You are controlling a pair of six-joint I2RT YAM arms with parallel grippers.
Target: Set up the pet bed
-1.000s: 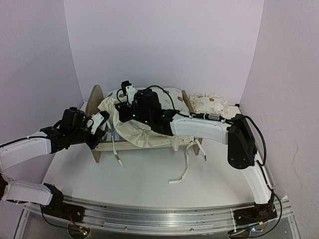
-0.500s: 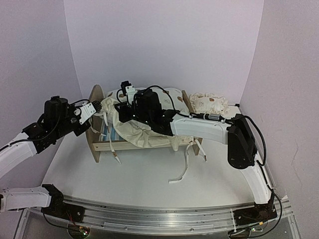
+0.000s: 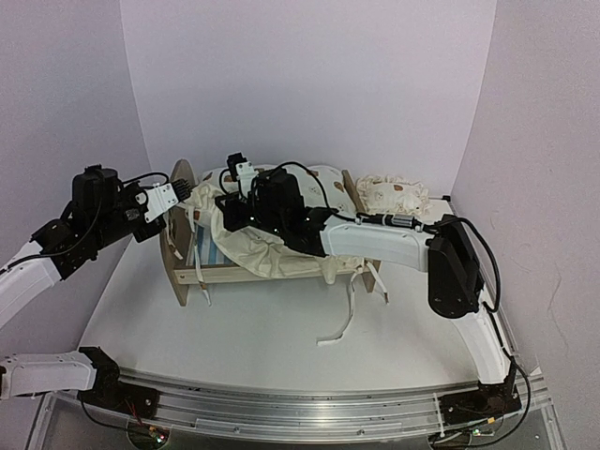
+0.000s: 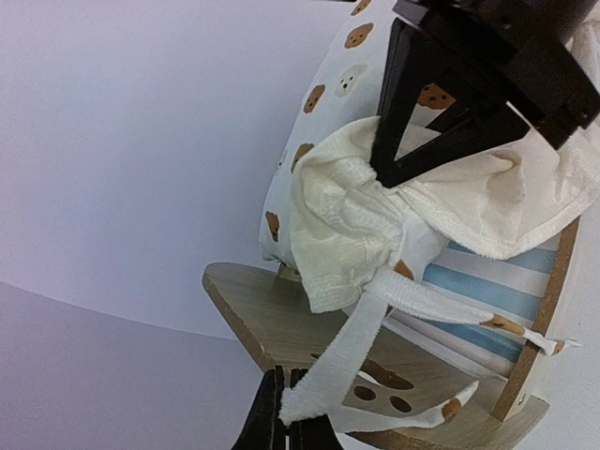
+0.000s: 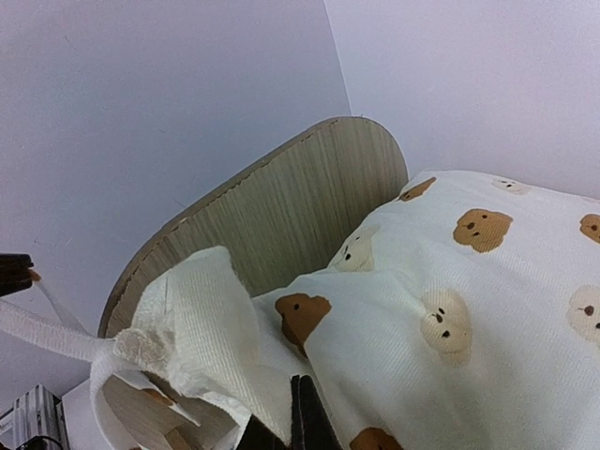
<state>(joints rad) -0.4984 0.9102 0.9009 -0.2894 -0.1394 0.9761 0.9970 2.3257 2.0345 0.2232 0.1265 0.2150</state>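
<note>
The pet bed (image 3: 246,274) stands at mid-table, its rounded headboard (image 3: 177,181) on the left. The striped base (image 4: 495,284) shows under the rumpled cream bear-print cushion (image 3: 258,247). My left gripper (image 3: 177,197) is raised beside the headboard, shut on a white tie strap (image 4: 349,361) of the cushion, with the strap stretched taut over the headboard (image 4: 298,327). My right gripper (image 3: 228,207) is over the bed's head end, shut on the cushion's fabric (image 5: 441,309) near the headboard (image 5: 281,202). The small pillow (image 3: 394,194) lies behind the foot end.
More cushion ties hang over the bed's front rail, and one (image 3: 342,319) trails onto the white table. Purple walls close in at the back and both sides. The right arm's forearm (image 3: 375,241) reaches across the bed.
My left arm has risen and swung back to the left, drawing the tie strap and the cushion's corner up toward the headboard. The right arm has stayed put.
</note>
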